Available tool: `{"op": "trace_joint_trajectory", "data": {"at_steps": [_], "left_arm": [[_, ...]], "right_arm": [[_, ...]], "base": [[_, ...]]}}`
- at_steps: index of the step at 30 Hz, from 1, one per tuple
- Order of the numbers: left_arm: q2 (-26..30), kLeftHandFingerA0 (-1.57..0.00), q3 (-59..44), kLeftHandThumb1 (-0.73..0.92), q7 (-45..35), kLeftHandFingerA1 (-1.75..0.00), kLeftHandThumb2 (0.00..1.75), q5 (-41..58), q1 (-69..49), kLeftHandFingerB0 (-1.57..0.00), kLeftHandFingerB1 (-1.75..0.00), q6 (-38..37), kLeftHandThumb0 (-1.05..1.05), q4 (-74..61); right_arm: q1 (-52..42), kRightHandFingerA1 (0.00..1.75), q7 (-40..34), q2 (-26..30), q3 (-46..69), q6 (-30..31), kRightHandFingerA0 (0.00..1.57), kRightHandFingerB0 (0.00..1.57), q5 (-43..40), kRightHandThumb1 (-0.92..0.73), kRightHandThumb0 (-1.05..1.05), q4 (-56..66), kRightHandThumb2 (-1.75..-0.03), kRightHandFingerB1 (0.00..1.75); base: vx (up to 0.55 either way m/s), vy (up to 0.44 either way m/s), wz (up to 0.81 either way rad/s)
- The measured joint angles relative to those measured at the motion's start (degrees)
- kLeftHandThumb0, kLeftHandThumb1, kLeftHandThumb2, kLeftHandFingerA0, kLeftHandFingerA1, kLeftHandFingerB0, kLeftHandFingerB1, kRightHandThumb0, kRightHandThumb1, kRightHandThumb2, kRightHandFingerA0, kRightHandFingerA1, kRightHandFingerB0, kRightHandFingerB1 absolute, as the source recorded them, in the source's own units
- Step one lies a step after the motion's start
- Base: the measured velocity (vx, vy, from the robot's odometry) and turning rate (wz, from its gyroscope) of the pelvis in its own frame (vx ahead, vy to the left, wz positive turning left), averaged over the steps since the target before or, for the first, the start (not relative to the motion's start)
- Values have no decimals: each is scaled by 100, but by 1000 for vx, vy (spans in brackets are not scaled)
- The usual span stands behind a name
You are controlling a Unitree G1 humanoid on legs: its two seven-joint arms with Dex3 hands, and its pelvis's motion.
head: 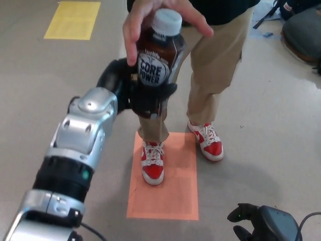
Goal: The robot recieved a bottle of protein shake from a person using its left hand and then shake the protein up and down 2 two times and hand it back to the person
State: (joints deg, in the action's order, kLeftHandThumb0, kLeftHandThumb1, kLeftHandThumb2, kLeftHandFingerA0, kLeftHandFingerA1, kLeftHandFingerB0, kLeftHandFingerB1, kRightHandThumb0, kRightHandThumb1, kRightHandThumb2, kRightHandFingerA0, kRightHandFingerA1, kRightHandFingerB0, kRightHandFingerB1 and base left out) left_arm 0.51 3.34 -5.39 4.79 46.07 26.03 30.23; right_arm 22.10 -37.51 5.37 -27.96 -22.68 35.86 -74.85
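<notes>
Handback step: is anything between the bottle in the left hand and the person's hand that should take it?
Nothing visible. The bottle is upright in the left hand, and the person's hand is already curled over its cap and shoulder. The right hand sits low, well clear.

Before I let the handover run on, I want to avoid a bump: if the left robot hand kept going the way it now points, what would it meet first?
Probably the person's hand, already over the bottle held by the left robot hand; beyond that, their legs. Depth is unclear.
</notes>
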Motion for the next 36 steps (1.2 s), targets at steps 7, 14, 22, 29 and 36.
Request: {"op": "trace_joint_trajectory", "data": {"at_steps": [7, 14, 22, 29, 36], "left_arm": [[3, -84, -59, 81, -1, -162, 70, -28, 176, -66, -125, -124, -21, 137], [-4, -83, -117, 80, -1, -162, 71, -26, 220, -65, -127, -126, -19, 119], [-28, -61, -209, 71, -2, -47, 62, -12, 239, -20, -28, -126, -57, 28], [215, 0, 44, 56, -441, -15, 99, 9, 190, 0, -9, -117, -88, -209], [726, -1, 422, 73, -1114, -17, 110, -5, -34, 0, -8, -132, -92, -575]], "right_arm": [[0, 81, 4, 0, 8, -2, 99, 82, -9, -69, -40, 0, -77, 50], [-20, 79, 3, 0, 33, -17, 99, 83, -21, -69, -42, -3, -73, 50], [-22, 79, 2, 0, 35, -18, 97, 82, -20, -70, -42, -5, -74, 50], [-22, 78, 3, 0, 47, -21, 98, 82, -21, -69, -41, -5, -79, 50], [0, 79, 13, -1, 85, -18, 98, 81, -22, -68, -40, -4, -83, 50]], "base": [[0, 0, 0], [0, 0, 0], [0, 0, 0], [0, 0, 0], [0, 0, 0]]}}
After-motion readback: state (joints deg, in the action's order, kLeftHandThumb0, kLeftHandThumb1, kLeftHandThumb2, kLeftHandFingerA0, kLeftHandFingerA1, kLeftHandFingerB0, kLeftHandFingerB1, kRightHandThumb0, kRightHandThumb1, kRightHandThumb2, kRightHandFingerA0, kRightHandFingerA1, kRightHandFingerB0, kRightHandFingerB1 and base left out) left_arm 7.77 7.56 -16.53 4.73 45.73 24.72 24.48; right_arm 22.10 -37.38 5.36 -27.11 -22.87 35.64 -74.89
